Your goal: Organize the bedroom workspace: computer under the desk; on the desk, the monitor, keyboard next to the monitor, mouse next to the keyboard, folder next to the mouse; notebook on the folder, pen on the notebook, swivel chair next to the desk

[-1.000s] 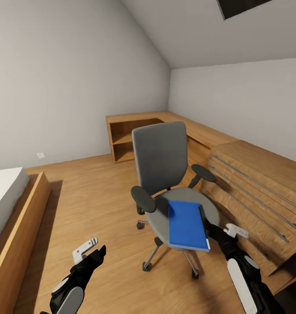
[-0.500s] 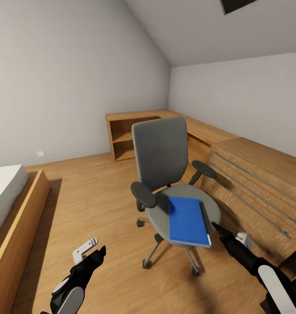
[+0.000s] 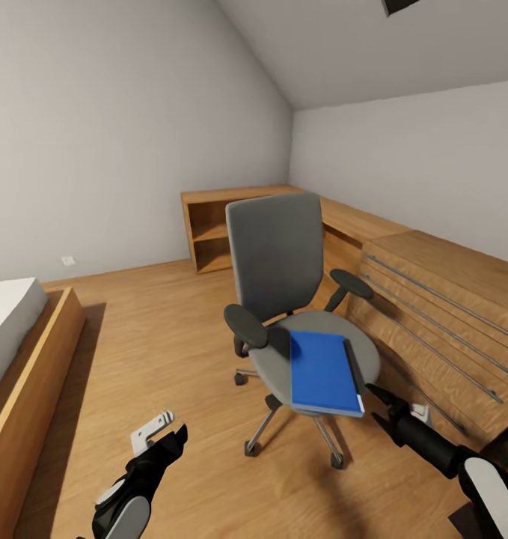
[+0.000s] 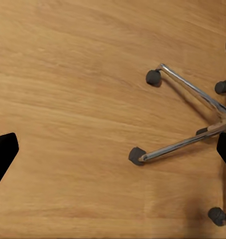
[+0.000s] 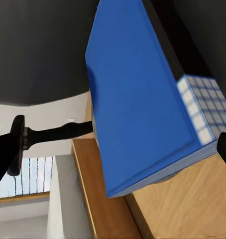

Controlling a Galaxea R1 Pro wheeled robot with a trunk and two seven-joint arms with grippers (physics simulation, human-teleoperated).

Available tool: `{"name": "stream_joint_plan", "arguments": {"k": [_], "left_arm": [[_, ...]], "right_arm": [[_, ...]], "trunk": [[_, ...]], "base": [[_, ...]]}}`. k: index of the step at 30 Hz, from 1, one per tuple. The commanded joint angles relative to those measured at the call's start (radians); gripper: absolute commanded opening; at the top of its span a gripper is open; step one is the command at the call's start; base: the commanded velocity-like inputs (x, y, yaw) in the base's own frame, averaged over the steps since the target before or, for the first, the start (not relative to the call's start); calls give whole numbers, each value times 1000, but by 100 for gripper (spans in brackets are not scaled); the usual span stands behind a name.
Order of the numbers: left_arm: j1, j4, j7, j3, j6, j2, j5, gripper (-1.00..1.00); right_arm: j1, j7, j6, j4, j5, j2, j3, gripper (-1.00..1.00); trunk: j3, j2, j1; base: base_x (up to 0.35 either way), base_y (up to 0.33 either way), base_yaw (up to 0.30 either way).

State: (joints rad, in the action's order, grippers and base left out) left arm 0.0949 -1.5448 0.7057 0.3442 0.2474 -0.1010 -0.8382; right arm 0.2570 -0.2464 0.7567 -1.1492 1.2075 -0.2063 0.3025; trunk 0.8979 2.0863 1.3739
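Note:
The grey swivel chair (image 3: 272, 254) stands mid-room on the wooden floor, its chrome base (image 4: 187, 99) seen from above in the left wrist view. A bright blue folder (image 3: 322, 372) lies flat on the seat, overhanging the front edge. My right gripper (image 3: 374, 402) is open, just off the folder's near right corner and slightly below it. In the right wrist view the folder (image 5: 137, 109) sits close ahead between the spread black fingers (image 5: 3, 154). My left gripper (image 3: 177, 433) hangs open over bare floor left of the chair base.
A light wooden drawer chest (image 3: 441, 299) runs along the right wall, close beside the chair. A low wooden shelf unit (image 3: 220, 224) fills the far corner. A wood-framed bed (image 3: 22, 352) lies at the left. Open floor stretches between bed and chair.
My right gripper has drawn back and down from the folder's right edge to just off its near corner. The head view has shifted slightly. The folder and chair stay put.

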Motion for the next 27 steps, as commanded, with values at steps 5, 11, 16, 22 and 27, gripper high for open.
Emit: {"name": "stream_joint_plan", "arguments": {"k": [5, 11, 16, 22, 27], "left_arm": [[1, -1, 43, 20, 2, -2, -4, 100], [0, -1, 53, 23, 1, -2, -4, 100], [0, -1, 54, 24, 1, -2, -4, 100], [0, -1, 55, 24, 1, -2, -4, 100], [1, -1, 54, 24, 1, -2, -4, 100]], "right_arm": [[1, -9, 41, 0, 16, -1, 9, 100], [1, -10, 47, 0, 18, 0, 12, 100], [1, -11, 47, -1, 17, 1, 12, 100], [1, -10, 47, -1, 13, 1, 11, 100], [1, -11, 43, -1, 11, 1, 10, 100]], "trunk": [[17, 36, 19], [35, 78, 42], [51, 113, 61], [70, 155, 84], [86, 190, 103]], "base": [[0, 0, 0], [0, 0, 0], [0, 0, 0], [0, 0, 0], [0, 0, 0]]}}
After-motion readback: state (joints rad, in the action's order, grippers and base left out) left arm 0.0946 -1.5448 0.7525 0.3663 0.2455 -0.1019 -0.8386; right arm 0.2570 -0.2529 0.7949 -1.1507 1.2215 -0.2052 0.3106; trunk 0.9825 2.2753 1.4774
